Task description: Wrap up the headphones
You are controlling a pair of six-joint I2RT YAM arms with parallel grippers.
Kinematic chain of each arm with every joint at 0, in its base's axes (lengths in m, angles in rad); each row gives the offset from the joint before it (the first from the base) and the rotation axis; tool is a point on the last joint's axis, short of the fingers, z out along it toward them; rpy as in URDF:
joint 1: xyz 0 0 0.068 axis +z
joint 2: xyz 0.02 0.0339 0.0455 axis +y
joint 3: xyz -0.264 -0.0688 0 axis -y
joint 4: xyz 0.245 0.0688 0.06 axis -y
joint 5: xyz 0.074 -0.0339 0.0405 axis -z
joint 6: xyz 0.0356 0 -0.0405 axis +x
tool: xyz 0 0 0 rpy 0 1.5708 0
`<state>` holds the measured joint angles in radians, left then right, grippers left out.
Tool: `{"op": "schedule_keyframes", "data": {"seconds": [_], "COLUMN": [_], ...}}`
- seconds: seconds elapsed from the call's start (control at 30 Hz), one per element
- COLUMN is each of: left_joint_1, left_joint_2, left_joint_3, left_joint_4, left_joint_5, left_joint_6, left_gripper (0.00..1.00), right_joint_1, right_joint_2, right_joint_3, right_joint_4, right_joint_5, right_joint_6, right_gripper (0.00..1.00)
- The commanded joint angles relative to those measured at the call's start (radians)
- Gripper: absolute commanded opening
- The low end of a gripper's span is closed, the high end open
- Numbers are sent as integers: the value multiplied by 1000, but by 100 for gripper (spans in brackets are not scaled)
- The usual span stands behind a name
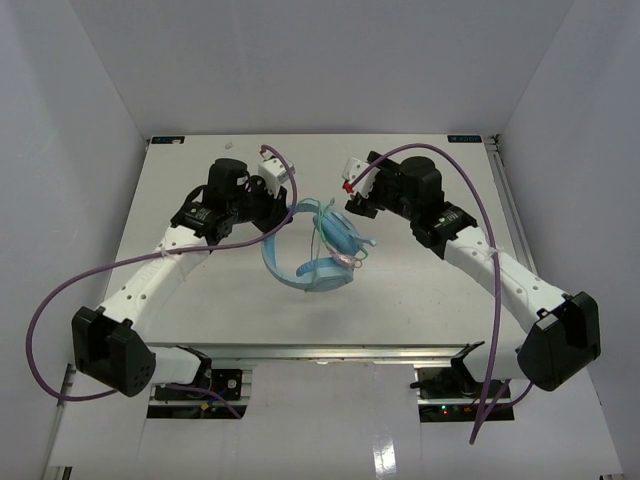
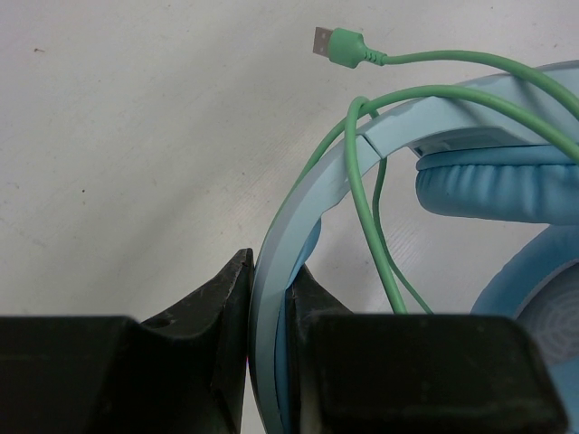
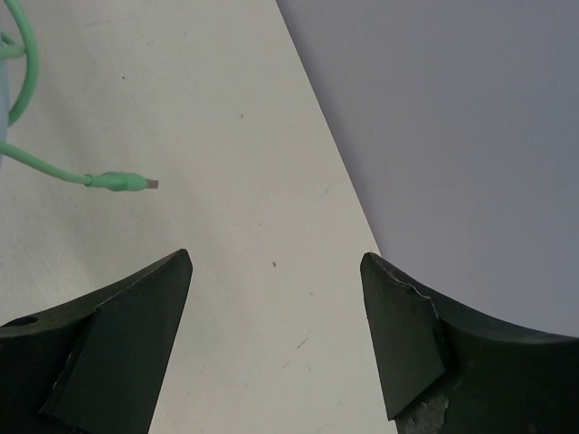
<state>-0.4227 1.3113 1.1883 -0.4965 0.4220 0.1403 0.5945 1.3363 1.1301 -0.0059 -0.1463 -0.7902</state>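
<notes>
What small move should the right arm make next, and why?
Probably shift the right gripper toward the plug of the green cable and close on it. The left gripper is clamped on the headband of the headphones. The cable loops over the headband, but its plug sticks out loose in the air, with the right gripper open and empty beside it.
</notes>
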Motion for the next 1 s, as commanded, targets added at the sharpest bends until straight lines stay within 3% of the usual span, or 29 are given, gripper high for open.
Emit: {"op": "schedule_keyframes", "data": {"seconds": [0.0, 0.43, 0.67, 0.97], "left_joint_1": [13, 83, 116, 124], "left_joint_2": [-9, 77, 197, 404], "left_joint_3": [57, 59, 44, 85], "left_joint_4": [36, 88, 230, 385], "left_joint_5": [72, -4, -37, -115], "left_joint_6": [-39, -42, -85, -125], "left_gripper": [0, 0, 0, 0], "right_joint_1": [-47, -170, -188, -188], "right_joint_2": [-50, -118, -273, -442], "right_joint_3": [-1, -24, -152, -260], "right_joint_4": [12, 12, 8, -128], "right_joint_5": [-51, -82, -85, -145], "right_joint_6": [29, 112, 190, 278], "right_gripper": [82, 83, 83, 83]}}
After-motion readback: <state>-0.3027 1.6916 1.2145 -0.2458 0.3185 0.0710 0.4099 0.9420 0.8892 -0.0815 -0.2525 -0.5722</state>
